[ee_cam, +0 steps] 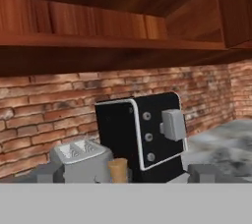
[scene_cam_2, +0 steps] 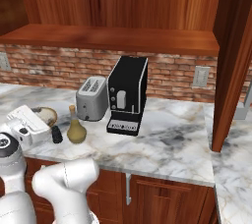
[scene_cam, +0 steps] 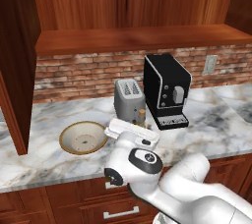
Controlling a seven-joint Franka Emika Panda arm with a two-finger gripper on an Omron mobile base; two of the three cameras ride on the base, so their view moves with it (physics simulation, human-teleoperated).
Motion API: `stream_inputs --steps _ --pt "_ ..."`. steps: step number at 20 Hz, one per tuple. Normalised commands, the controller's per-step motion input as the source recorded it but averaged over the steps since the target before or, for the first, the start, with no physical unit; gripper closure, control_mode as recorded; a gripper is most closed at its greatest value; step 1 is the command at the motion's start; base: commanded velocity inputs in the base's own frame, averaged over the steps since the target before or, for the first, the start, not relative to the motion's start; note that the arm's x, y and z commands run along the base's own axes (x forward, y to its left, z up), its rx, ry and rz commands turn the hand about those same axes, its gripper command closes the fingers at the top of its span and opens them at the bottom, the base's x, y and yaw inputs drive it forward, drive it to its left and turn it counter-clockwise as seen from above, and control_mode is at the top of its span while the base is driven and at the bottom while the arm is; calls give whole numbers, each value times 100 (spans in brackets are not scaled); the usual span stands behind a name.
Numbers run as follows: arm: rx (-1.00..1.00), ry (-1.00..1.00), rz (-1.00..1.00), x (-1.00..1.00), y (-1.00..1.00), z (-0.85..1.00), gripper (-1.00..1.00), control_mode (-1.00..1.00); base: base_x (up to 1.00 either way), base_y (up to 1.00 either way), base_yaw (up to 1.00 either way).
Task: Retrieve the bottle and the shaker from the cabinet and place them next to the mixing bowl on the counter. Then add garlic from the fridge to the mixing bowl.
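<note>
The olive-tan bottle (scene_cam_2: 76, 128) stands upright on the marble counter (scene_cam_2: 167, 139) in front of the toaster. The small black shaker (scene_cam_2: 57, 134) stands just to its left. The mixing bowl (scene_cam: 83, 138) lies further left, empty, its rim (scene_cam_2: 47, 114) showing behind my hand. My gripper (ee_cam: 125, 174) is open, its fingertips (ee_cam: 49, 173) spread wide short of the bottle, holding nothing. In the left base view only the cork (scene_cam: 141, 115) shows past my hand. The cabinet shelf (scene_cam: 138, 39) above is bare.
A silver toaster (scene_cam_2: 92, 98) and a black coffee machine (scene_cam_2: 127, 93) stand against the brick wall behind the bottle. An open cabinet door (scene_cam_2: 231, 66) hangs over the counter at the right, another (scene_cam: 17, 66) at the left. Drawer fronts run below the counter edge.
</note>
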Motion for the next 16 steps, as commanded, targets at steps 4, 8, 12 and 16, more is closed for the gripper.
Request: stream_inputs --steps 4,8,12,16 --pt "2 20 -7 -8 -81 58 -100 -100 0 0 0" --pt "0 20 -1 -11 -88 41 -100 -100 0 0 0" --pt "0 19 0 -22 -84 21 -100 -100 0 0 0" --pt "0 20 1 -36 -75 13 -100 -100 0 0 0"
